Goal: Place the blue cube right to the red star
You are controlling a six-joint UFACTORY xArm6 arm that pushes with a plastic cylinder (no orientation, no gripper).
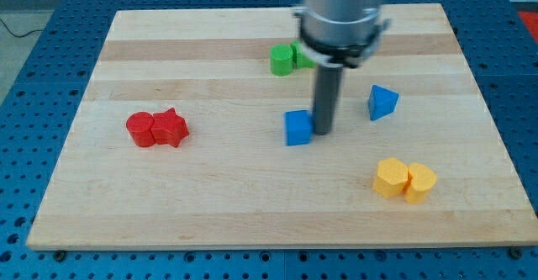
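No brand, label or legible writing is visible on the blocks, the arm or the wooden worktop (pixel 252 204).

At the view's left, a red cylinder (pixel 141 129) is seen in contact with the red star (pixel 171 128), which lies on its right side. Both are positioned at mid-height of the worktop.

Near the centre, the blue cube (pixel 298 128) is located well apart from the red star, on the star's right. Above it, toward the view's top, a green cylinder (pixel 282 60) is seen beside a second green block (pixel 302 56), the shape of which is partly hidden by the arm and cannot be made out.

The arm (pixel 343 15) descends from the view's top centre and ends in a straight, upright dark rod. My tip (pixel 324 132) is placed on the worktop against, or just beside, the right face of the blue cube. No pincer is fitted, so no open or closed state applies.

To the right of the rod, a blue triangular block (pixel 382 103) is seen. At the lower right, two yellow blocks are in contact: a yellow heart-shaped block (pixel 391 177) and a yellow hexagonal block (pixel 420 182).
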